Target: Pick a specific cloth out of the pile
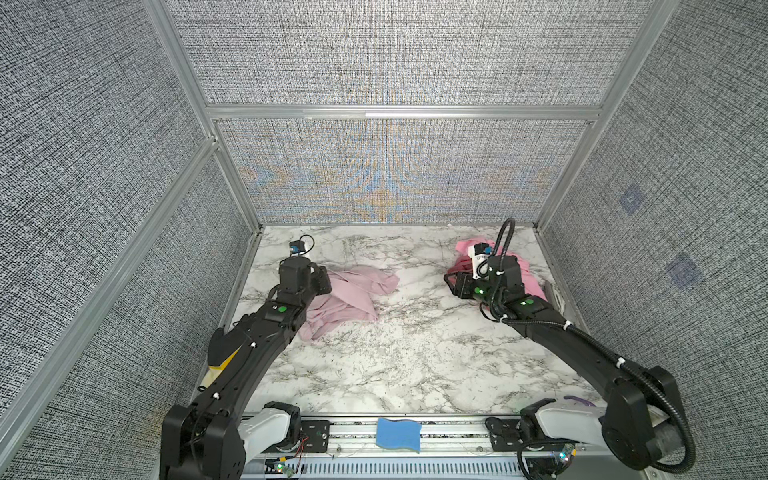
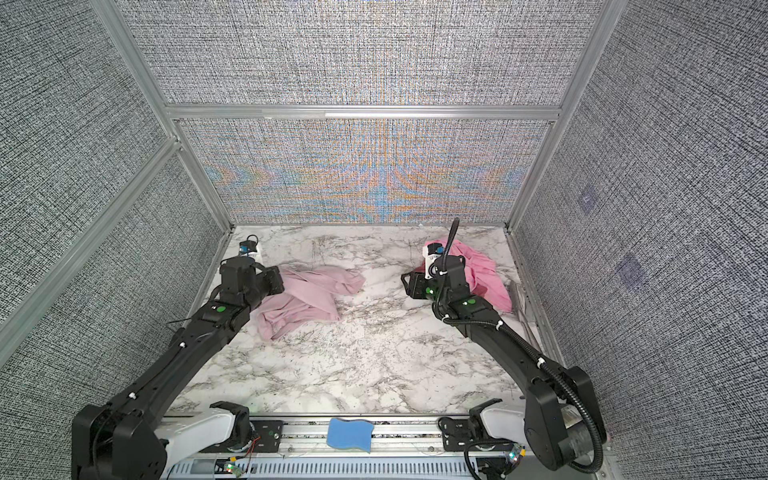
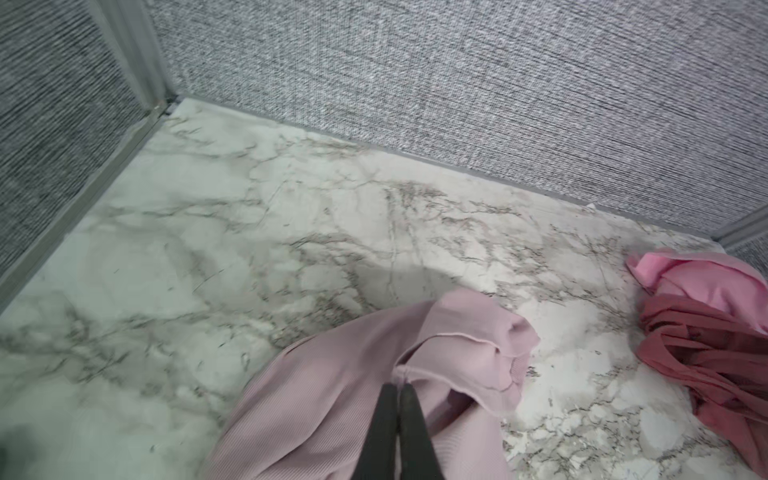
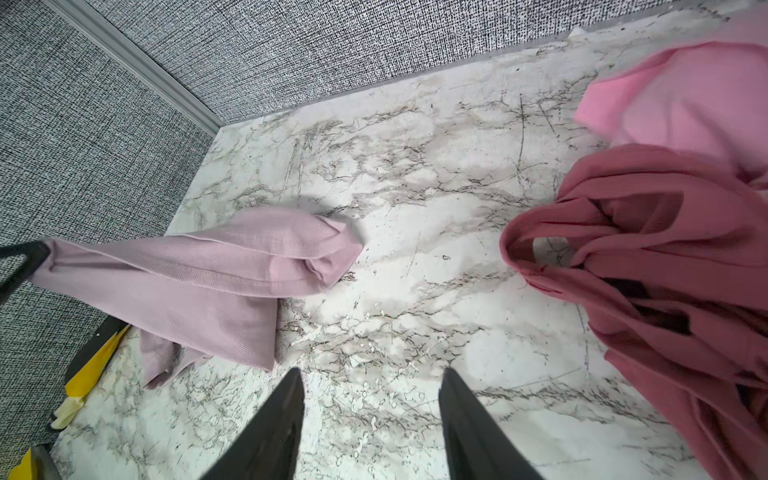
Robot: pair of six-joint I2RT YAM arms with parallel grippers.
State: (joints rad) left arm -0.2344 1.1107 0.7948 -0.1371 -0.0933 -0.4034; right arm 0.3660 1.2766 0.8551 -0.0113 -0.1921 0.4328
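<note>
Our left gripper clamps the cloth, well apart from the pile; we judge a quick swing and release best, while our right gripper hovers, jaws apart.

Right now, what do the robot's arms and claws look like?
The left arm and right arm are matte black segments on white bases, with green dots. A ribbed black hose runs along the right arm. The left claw and right claw are tapered and black.
</note>
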